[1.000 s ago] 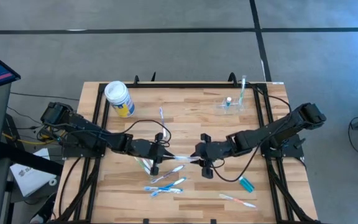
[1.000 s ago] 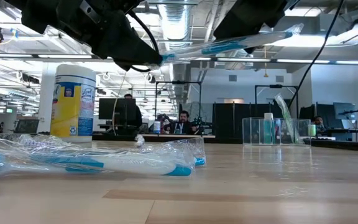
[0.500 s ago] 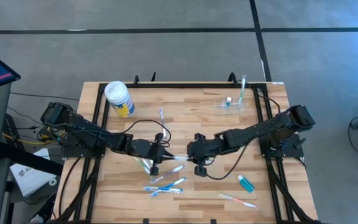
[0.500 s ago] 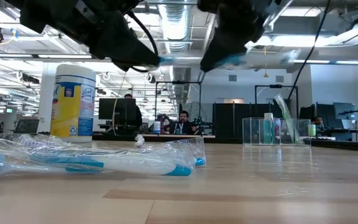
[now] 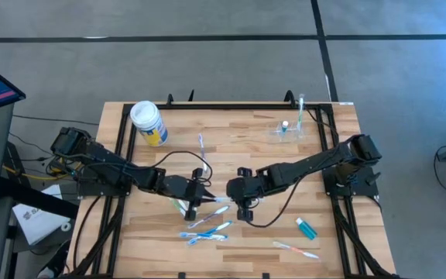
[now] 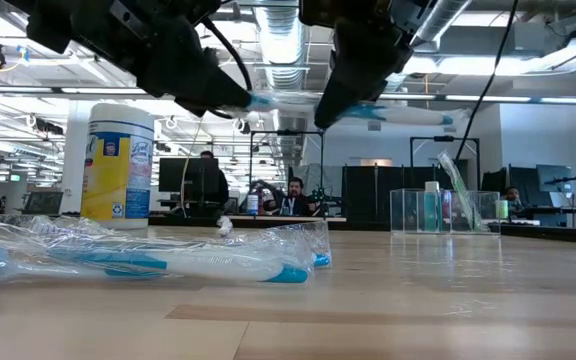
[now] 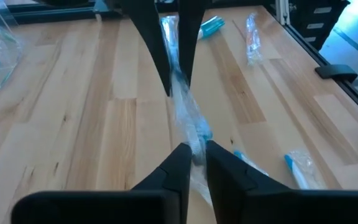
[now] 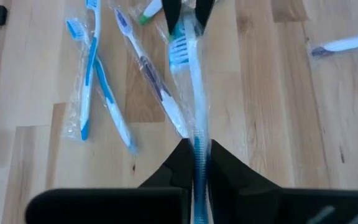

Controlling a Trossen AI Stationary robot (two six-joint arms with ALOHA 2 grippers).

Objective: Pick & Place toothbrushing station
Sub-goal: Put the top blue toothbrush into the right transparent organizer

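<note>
A toothbrush in a clear wrapper (image 5: 217, 199) hangs in the air between my two grippers over the table's middle. My left gripper (image 5: 202, 198) is shut on its head end, and my right gripper (image 5: 234, 197) is shut on its handle. In the low view the brush (image 6: 398, 113) runs level above the table. The see-through cup (image 5: 285, 129) stands on its base at the far right with a toothbrush and a small tube in it. It also shows in the low view (image 6: 440, 211). My left gripper pinches the wrapped brush at its head end (image 7: 197, 138) between its two fingers, coming level from the table's left. The brush is lifted clear. My right gripper pinches the blue-and-white handle (image 8: 195, 138) between its two fingers, coming from the table's right, along the brush. The handle's free end (image 6: 446, 120) sticks out behind the fingers.
A white-lidded yellow-and-blue canister (image 5: 148, 122) stands at the far left. Several wrapped toothbrushes (image 5: 207, 229) lie below the grippers, one more (image 5: 201, 143) farther back and one (image 5: 296, 249) at the near right. A teal item (image 5: 307, 229) lies near it.
My right gripper has gone toward the table's left, closer to my left gripper, so less of the brush spans between them. The brush, tilted up at its handle end a second ago, now hangs about level. My left gripper has stayed in place.
</note>
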